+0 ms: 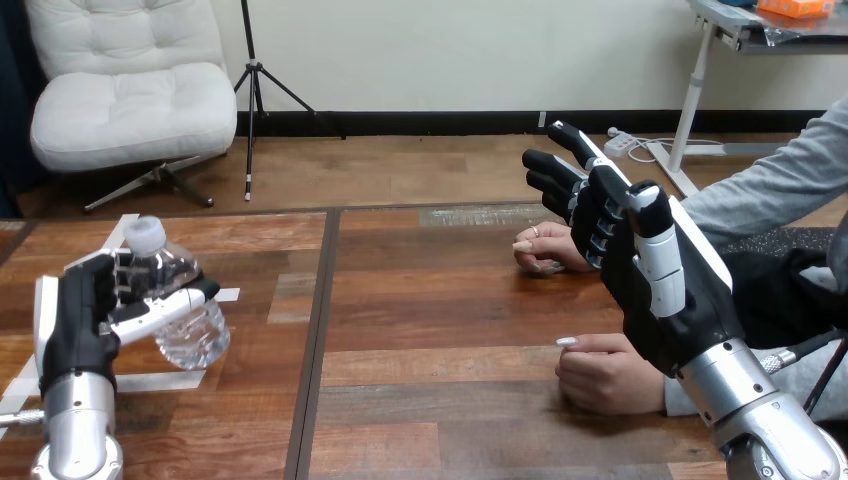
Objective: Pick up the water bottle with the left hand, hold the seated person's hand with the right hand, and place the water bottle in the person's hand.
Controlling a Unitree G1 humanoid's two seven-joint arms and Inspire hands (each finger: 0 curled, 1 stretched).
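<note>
Left hand (75,325) curled round tilted water bottle (195,335); right hand (655,300) well apart.

The wooden table (420,330) is built of brown planks, and a dark seam (318,340) runs from its far edge toward the near edge, dividing it into a left and a right section. White tape strips (160,381) lie on the left section (one long, the others shorter). On the right section rest the person's farther hand (548,248), loosely curled, and the person's nearer hand (605,375), well apart from it.
</note>
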